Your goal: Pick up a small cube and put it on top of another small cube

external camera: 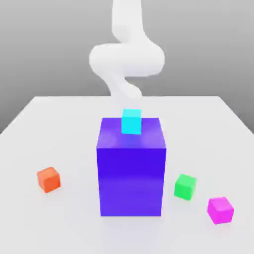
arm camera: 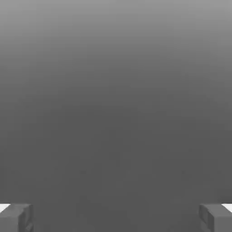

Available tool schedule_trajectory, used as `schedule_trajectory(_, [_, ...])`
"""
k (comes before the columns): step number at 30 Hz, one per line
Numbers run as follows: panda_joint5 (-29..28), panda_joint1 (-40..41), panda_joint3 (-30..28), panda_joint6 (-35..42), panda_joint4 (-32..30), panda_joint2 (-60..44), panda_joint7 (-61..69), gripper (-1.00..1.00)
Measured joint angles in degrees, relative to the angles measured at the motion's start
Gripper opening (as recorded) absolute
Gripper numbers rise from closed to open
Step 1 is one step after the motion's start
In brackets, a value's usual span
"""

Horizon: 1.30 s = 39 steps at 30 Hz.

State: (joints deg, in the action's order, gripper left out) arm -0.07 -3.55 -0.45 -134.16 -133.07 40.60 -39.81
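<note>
Magenta cube (external camera: 221,211), nearest to the camera, sits on the tabletop (external camera: 64,228) toward the exterior view's right, and it is the cube that I must handle. It is turned at an angle, so if I close without matching its faces, I could catch it by the edges and make it spin away. Just beside it, farther from the camera, stands the green cube (external camera: 185,187); a careless approach might push this one. The big blue-violet block (external camera: 131,181) is a tall obstacle, and a low sideways path could strike it and disturb the cyan cube (external camera: 131,122), which seems to rest on its top. The orange cube (external camera: 48,179) lies well apart, on the other side. My end effector (arm camera: 116,217) is released, its fingers wide apart with nothing between them. For stacking, an off-centre release could let the upper cube slide or tip. All the cubes look rigid, smooth and flat-faced, like plastic; the block is glossy, with sharp edges, and the white arm (external camera: 127,59) has rounded forms.
</note>
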Motion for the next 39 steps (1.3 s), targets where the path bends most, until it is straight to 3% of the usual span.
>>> schedule_trajectory(10, [0.8,-13.1,-0.8,-9.6,-5.2,-21.1,25.1,0.00])
schedule_trajectory(22, [0.1,-23.6,3.6,-20.9,-11.3,-46.1,53.6,0.00])
schedule_trajectory(30, [-4.7,-25.8,3.6,-31.9,-10.9,-62.7,57.7,0.00])
schedule_trajectory(31, [-4.9,-26.0,3.4,-32.8,-10.7,-63.8,57.5,-1.00])
schedule_trajectory(39, [-4.7,-25.8,3.6,-31.3,-11.0,-62.2,57.7,-1.00])
